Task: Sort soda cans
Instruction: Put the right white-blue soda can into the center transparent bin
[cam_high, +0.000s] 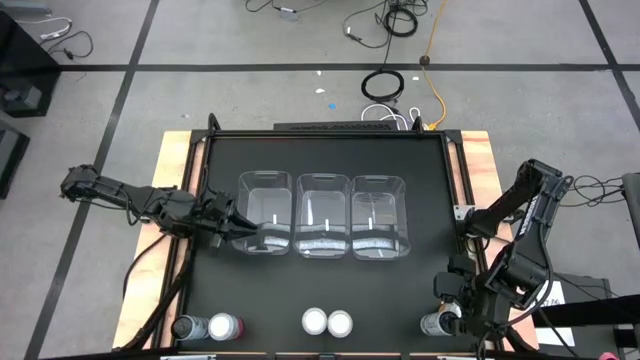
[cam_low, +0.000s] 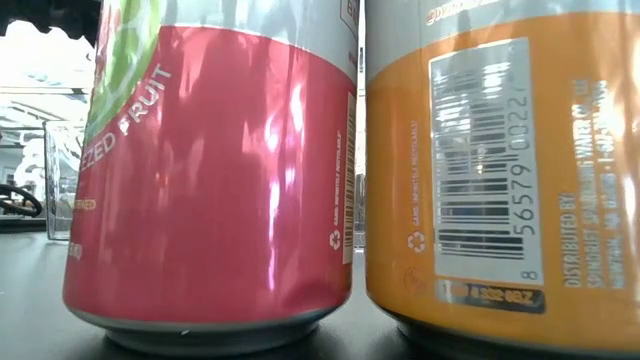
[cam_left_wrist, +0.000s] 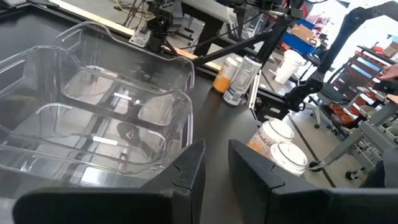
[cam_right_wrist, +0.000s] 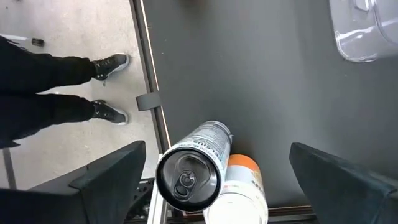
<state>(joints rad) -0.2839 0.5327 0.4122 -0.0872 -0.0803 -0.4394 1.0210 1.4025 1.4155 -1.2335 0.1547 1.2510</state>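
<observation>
The right gripper (cam_right_wrist: 214, 171), jaws spread wide and empty, hangs over the grey can (cam_right_wrist: 189, 171) standing beside an orange can (cam_right_wrist: 239, 190) at the table's near right corner (bins empty); next it should lower and close.

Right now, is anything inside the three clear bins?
Nothing shows inside the three clear bins; all look empty from above. The left pincer hangs at the left bin's front corner, hiding a bit of it. The cans stand along the table's front edge.
</observation>
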